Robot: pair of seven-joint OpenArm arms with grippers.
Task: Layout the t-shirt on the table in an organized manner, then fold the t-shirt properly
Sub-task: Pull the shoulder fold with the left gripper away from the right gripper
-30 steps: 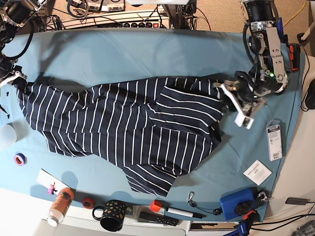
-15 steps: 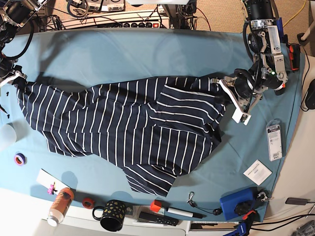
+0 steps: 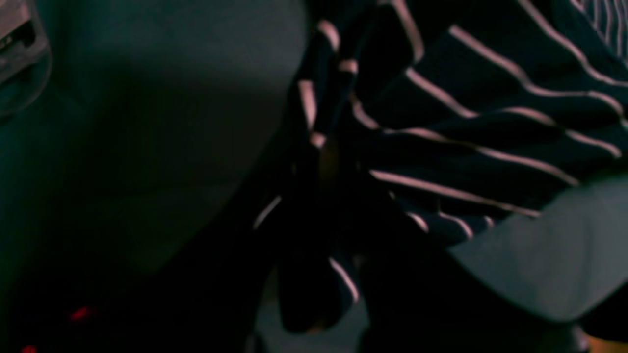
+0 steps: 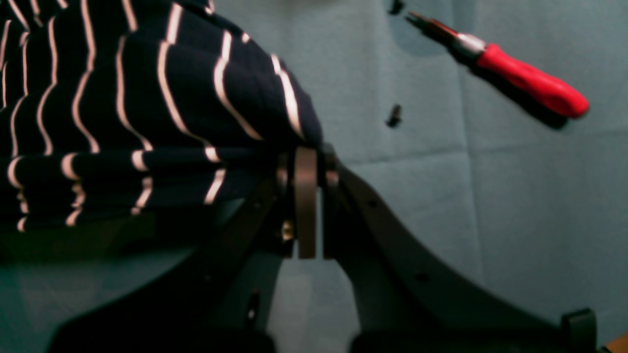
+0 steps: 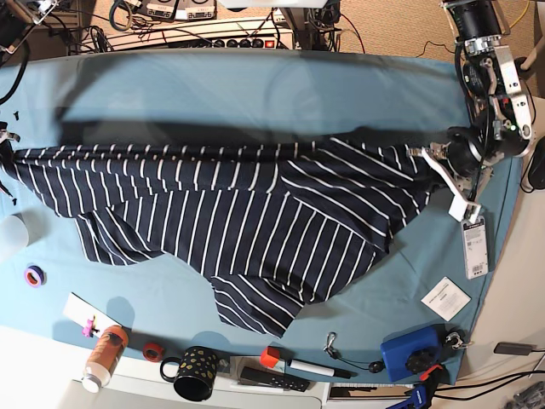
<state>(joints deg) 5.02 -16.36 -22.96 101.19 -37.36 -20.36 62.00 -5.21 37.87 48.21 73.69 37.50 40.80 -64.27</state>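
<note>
Facing labels (image 5: pixel 445 298), perhaps printed, unreadable.

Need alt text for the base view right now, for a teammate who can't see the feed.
A striped navy t-shirt is stretched wide across the teal table, its top edge pulled taut between the right gripper at the view's left edge and the left gripper at its right, both shut on fabric. A mug, bottle and small tools line the near edge.

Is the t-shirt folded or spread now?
Spread, not folded: the t-shirt is stretched wide across the table, but its lower part is uneven and wrinkled.
</note>
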